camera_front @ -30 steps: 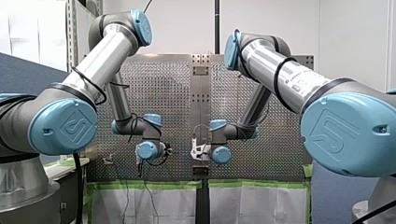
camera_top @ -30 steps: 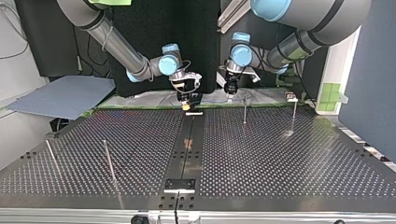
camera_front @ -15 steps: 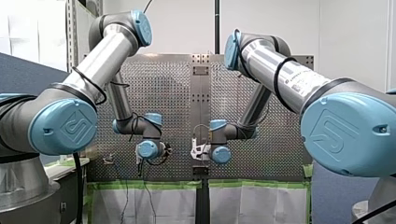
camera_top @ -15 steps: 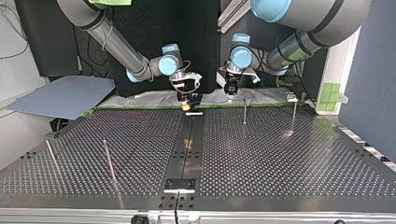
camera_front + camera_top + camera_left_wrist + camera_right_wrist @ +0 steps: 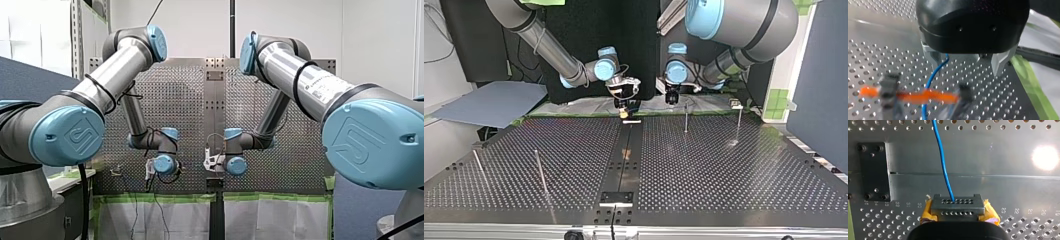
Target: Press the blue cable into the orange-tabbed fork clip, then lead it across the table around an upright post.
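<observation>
My left gripper: shifted toward front view's centre; metal fingers spread, blue cable beside one. Orange-tabbed fork clip ahead. My right gripper: clamps connector block.

White wall, blue partition

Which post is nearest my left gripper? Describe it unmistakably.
In the top view, take the perforated table, the half right of the dark centre strip. Two thin metal posts stand near its far edge. Yours is the inner post, by my left gripper; the outer post stands nearer the table's right edge.
</observation>
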Available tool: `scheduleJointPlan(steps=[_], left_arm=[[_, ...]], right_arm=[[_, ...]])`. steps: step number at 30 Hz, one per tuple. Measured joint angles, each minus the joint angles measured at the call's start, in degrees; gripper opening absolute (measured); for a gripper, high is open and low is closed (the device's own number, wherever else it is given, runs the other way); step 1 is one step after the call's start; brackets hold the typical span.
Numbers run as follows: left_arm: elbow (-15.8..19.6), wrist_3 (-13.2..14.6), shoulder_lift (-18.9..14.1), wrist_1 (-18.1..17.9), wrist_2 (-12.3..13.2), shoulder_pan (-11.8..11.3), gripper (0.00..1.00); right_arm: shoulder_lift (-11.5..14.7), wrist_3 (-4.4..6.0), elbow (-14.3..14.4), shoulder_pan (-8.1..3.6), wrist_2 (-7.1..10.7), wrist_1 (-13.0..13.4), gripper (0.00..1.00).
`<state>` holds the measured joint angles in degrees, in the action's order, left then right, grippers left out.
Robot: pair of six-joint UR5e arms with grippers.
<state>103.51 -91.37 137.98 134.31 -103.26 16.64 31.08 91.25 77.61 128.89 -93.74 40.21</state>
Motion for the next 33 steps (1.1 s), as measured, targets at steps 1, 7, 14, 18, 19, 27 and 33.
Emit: scheduleJointPlan(steps=[1,7,14,18,19,27,33], left_arm=[[-0.5,0.1,0.0,0.5,-0.5,0.0,1.0],[-3.8,0.4,0.1,3.1,-2.3,0.1,1.0],[-5.8,0.7,0.1,3.0,-2.7,0.1,1.0],[-5.9,0.9,0.1,3.0,-2.9,0.1,0.94],[-5.9,0.9,0.1,3.1,-3.0,0.1,0.85],[-5.9,1.1,0.1,3.9,-3.3,0.1,0.07],[-5.9,2.0,0.2,4.4,-4.0,0.1,0.0]], right_arm=[[0.0,0.0,0.0,0.0,-0.01,0.0,0.0],[0.0,0.0,-0.2,-0.01,0.02,-0.1,0.0],[0.0,0.0,-0.2,0.06,0.03,-0.3,0.0],[0.0,0.0,-0.2,0.06,0.04,-0.4,0.0],[0.0,0.0,-0.2,0.04,0.04,-0.4,0.0],[0.0,0.0,-0.2,-0.05,0.04,-0.5,0.0],[0.0,0.0,-0.1,-0.17,0.04,-0.5,0.0]])
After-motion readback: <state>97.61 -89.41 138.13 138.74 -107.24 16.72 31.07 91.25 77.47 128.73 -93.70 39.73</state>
